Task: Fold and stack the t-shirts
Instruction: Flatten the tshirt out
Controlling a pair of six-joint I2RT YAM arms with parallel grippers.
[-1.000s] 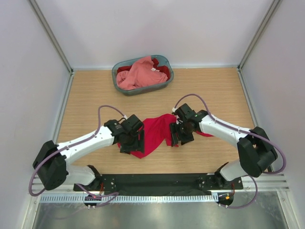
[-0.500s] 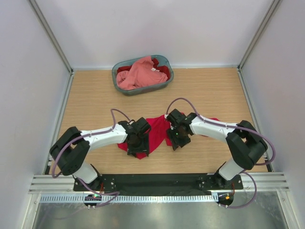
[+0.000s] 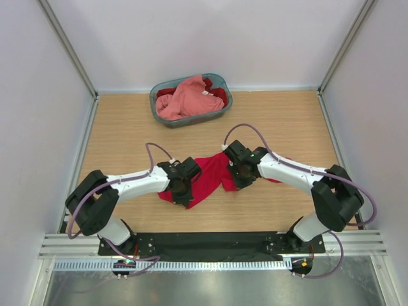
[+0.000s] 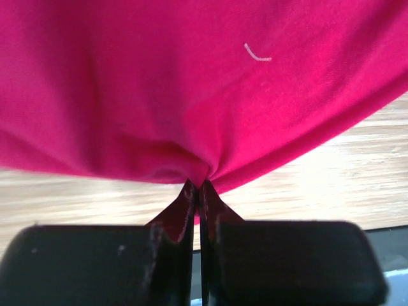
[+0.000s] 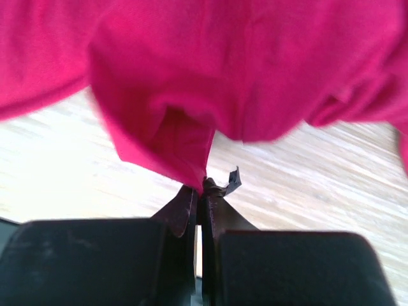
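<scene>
A bright crimson t-shirt (image 3: 209,177) lies crumpled on the wooden table between my two arms. My left gripper (image 3: 182,189) is shut on its front edge; the left wrist view shows the cloth (image 4: 191,89) bunched into the closed tips (image 4: 197,186). My right gripper (image 3: 241,176) is shut on the shirt's right part, where a fold of crimson cloth (image 5: 210,83) is pinched at the tips (image 5: 203,185). A salmon pink t-shirt (image 3: 185,95) and a darker red one (image 3: 218,94) lie in the basket at the back.
The grey-blue oval basket (image 3: 158,115) stands at the back of the table, left of centre. Pale walls with metal posts close in the table on three sides. Purple cables loop over both arms.
Both grippers have closed on the crimson shirt; they stood open before. The right gripper has moved slightly back and right with the cloth, and the shirt between the arms lies much as before.
</scene>
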